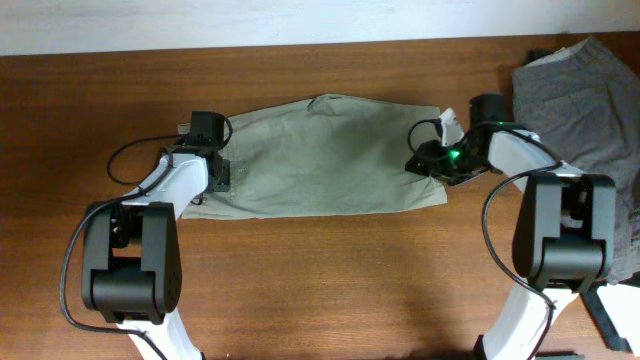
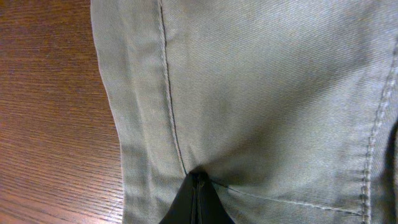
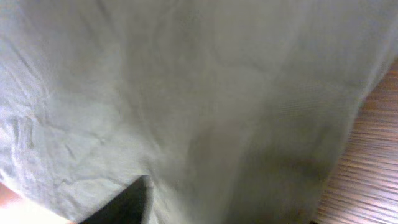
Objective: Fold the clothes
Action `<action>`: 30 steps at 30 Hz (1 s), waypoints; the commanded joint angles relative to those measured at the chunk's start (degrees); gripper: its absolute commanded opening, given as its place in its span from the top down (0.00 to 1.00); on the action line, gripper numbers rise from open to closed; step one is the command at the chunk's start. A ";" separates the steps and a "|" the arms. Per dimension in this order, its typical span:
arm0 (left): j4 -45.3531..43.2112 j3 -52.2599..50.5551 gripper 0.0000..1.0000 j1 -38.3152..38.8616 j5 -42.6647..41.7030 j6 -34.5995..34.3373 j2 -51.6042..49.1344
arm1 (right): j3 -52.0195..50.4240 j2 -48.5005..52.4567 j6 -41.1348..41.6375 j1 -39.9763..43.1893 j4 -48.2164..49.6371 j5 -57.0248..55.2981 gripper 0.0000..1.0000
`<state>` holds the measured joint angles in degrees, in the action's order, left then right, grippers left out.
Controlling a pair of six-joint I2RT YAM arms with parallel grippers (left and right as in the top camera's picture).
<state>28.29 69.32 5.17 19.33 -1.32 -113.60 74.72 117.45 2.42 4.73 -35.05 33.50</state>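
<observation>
TASK PROGRESS | olive garment (image 1: 330, 155) is laid flat on worktop (image 1: 320, 290) between both grippers; folds judged outstanding | left gripper (image 2: 198, 200) is closed, pinching a seam | right gripper (image 1: 428, 158) is open; how far, and whether it is moving, cannot be told | grey garment (image 1: 585, 80) beyond right gripper judged not yet folded

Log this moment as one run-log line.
task fold clothes | green garment spread on table | left gripper shut on green garment seam | right gripper over opposite end, open, how far and whether moving unclear | grey garment apart, at table's right
</observation>
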 commanded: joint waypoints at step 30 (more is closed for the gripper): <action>12.94 6.64 0.99 -0.46 -8.02 -12.39 57.61 | 35.43 7.48 4.04 -48.59 -12.96 -33.09 0.30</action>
<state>41.15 75.92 5.06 11.75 -13.15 -56.03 109.08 123.76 6.00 -43.51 -50.52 -10.94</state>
